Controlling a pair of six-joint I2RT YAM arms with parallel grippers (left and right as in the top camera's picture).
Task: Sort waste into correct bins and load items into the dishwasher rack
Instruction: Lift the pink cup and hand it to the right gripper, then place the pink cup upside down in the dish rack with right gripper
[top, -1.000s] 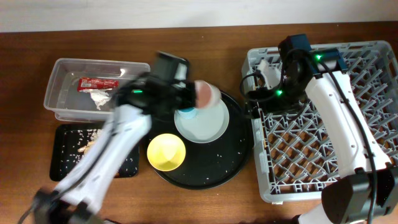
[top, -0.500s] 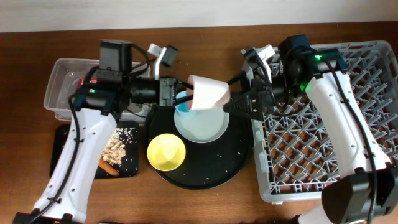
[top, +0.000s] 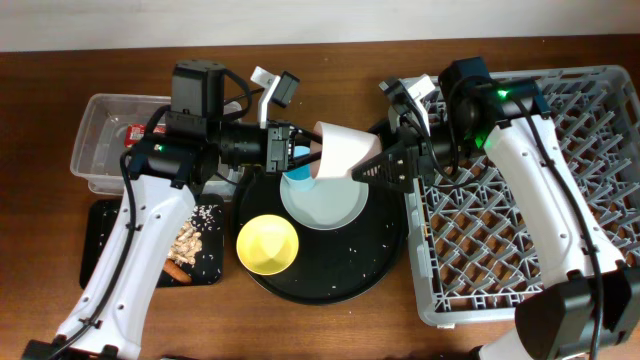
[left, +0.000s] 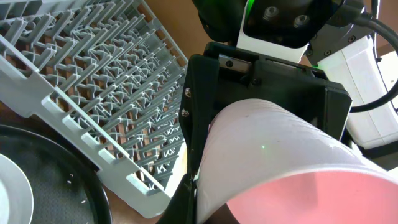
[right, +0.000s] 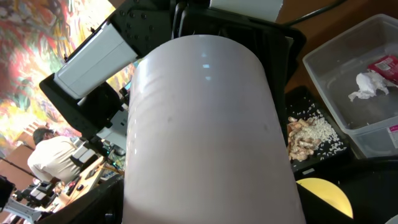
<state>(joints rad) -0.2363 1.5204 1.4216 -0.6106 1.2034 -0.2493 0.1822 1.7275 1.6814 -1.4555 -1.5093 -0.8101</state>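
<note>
Pink cup (top: 340, 152) hangs on its side in the air between our two pincers, its mouth toward the left pincer (top: 308, 158) and its base toward the right pincer (top: 368, 168). We see the left pincer clamped on the cup's rim end. The right pincer's black fingers (left: 198, 124) flank the cup on both sides; whether they grip it or stand just clear we cannot tell. Below both pincers sits the pale plate (top: 335, 205) on the round black tray (top: 385, 260), with the light-blue cup (top: 298, 180) under the left pincer. Behind the right pincer stands the dishwasher rack (top: 520, 250).
</note>
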